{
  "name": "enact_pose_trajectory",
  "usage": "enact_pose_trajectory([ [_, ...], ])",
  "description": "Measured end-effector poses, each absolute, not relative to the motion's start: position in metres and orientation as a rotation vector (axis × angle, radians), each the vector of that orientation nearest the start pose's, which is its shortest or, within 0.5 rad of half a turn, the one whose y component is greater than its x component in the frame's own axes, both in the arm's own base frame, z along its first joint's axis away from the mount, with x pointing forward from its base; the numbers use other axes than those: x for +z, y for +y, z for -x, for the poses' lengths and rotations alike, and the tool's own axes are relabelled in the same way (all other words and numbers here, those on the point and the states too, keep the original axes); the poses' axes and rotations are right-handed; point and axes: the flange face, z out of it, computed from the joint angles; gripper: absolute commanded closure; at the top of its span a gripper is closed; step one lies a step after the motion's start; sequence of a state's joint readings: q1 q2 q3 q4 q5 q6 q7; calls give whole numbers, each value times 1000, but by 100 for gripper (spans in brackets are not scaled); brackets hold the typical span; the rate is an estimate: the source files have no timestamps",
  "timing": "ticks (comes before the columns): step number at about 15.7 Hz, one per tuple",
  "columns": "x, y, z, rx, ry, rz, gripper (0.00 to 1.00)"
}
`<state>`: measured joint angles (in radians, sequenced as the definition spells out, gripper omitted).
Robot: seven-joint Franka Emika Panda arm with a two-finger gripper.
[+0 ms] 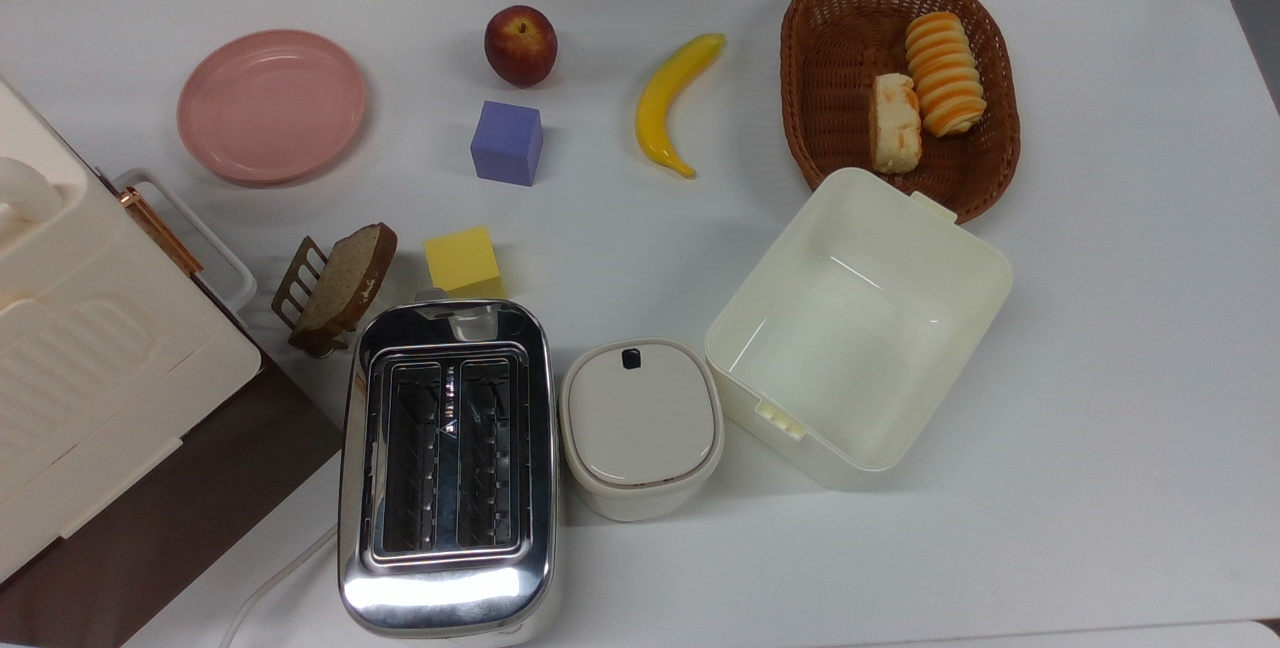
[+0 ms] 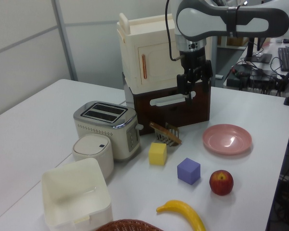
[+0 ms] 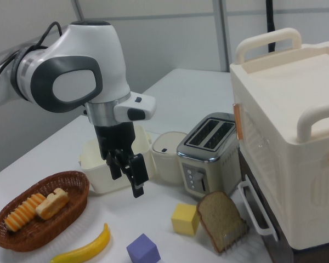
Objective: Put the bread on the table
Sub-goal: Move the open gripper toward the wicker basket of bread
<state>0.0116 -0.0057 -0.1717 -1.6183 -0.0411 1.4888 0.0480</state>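
The gripper (image 3: 129, 174) hangs above the table (image 1: 1120, 348) with its 2 fingers (image 3: 138, 175) spread apart and nothing between them; it touches nothing. In the left view the gripper (image 2: 191, 86) points straight down from a vertical wrist, in front of the cream cabinet (image 2: 149, 57). The arm (image 3: 71, 82) reaches in from the right view's left, its big white and grey joint bent over so the wrist drops downward in front of the open tub (image 3: 98, 170).

The bread (image 1: 894, 123) lies in the wicker basket (image 1: 850, 48), touching the striped roll (image 1: 945, 73) beside it. In the right view the bread (image 3: 51, 201) and roll (image 3: 23, 213) sit in the basket (image 3: 71, 192) at the right view's lower left, well apart from the gripper.

On the table also lie a banana (image 1: 672, 100), an apple (image 1: 520, 45), a purple cube (image 1: 507, 142), a yellow cube (image 1: 462, 259), a pink plate (image 1: 272, 105), a toaster (image 1: 445, 468), a lidded pot (image 1: 640, 426) and the tub (image 1: 860, 328). A toast slice (image 1: 348, 276) leans in a small rack (image 1: 295, 288).
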Motion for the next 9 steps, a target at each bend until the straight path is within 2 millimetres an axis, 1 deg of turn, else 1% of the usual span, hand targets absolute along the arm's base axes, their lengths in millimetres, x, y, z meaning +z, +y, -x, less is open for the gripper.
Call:
enact_pose_trajectory([
  [1, 599, -91, -534, 200, 330, 3151, 0],
  [4, 599, -87, -537, 183, 248, 3159, 0],
  [9, 599, -84, -537, 183, 236, 3160, 0],
])
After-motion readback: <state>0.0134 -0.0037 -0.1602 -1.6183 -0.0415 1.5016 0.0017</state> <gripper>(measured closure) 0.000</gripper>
